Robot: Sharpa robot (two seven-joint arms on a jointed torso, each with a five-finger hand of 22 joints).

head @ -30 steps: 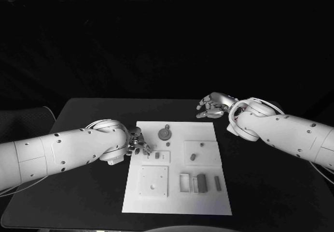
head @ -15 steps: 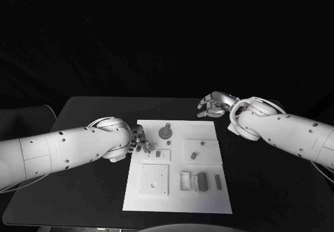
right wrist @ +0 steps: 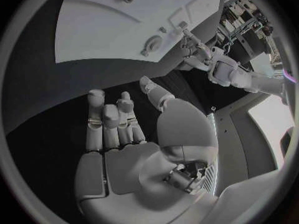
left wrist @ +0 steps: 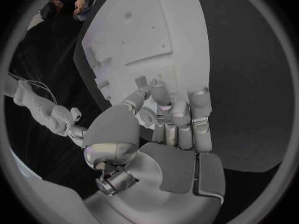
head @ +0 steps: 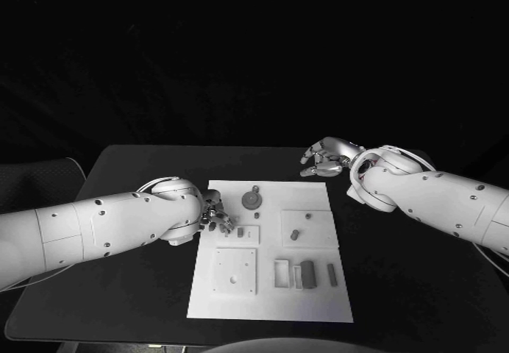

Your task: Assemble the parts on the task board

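Board [head: 271,294] lies mid-desk [head: 138,176], and you have most of the assembly ahead of you, as far as I can judge. Several grey parts lie loose on it: a round part [head: 251,201] near the far edge, a small part [head: 295,235] on the right square block, and a long bar [head: 307,273] with a slimmer piece [head: 331,276] near the front. The large front-left block [head: 235,272] looks unfilled.

Your left hand [head: 215,219] sits at the board's left edge, fingers curled toward a small part [head: 240,232] on a block there; whether it has hold of the part or only touches it, I cannot tell. Your right hand [head: 326,158] hovers over the desk beyond the board's far right corner, fingers loosely spread and holding nothing.
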